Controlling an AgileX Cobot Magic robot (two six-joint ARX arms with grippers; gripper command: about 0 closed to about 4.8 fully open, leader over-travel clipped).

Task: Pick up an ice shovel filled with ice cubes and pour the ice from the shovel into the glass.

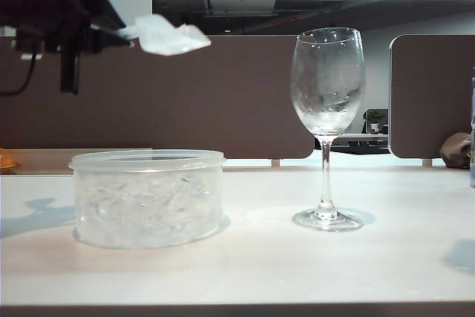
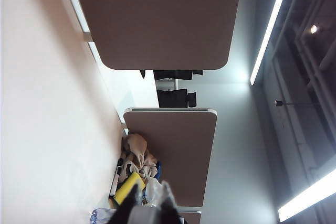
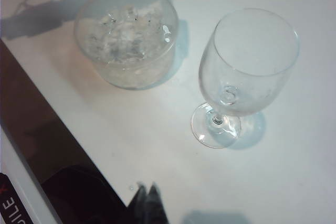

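Observation:
High at the left of the exterior view, my left gripper (image 1: 100, 31) is shut on the thin handle of the ice shovel (image 1: 169, 36). The shovel's whitish bowl is held level, above the tub and left of the glass. Pale ice cubes (image 1: 159, 33) seem to fill the bowl. In the left wrist view the jaws (image 2: 149, 196) pinch a grey-white strip, and the bowl is hidden. The glass (image 1: 327, 87) (image 3: 247, 61) stands upright on the table, fogged. My right gripper (image 3: 147, 190) is shut and empty, hovering over the table near its edge, short of the glass's foot.
A low round clear tub (image 1: 148, 198) (image 3: 126, 32) full of ice stands left of the glass. Brown partition panels (image 1: 223, 94) run behind the table. A bottle (image 1: 472, 146) shows at the right edge. The table's dark edge (image 3: 37, 129) lies near my right gripper.

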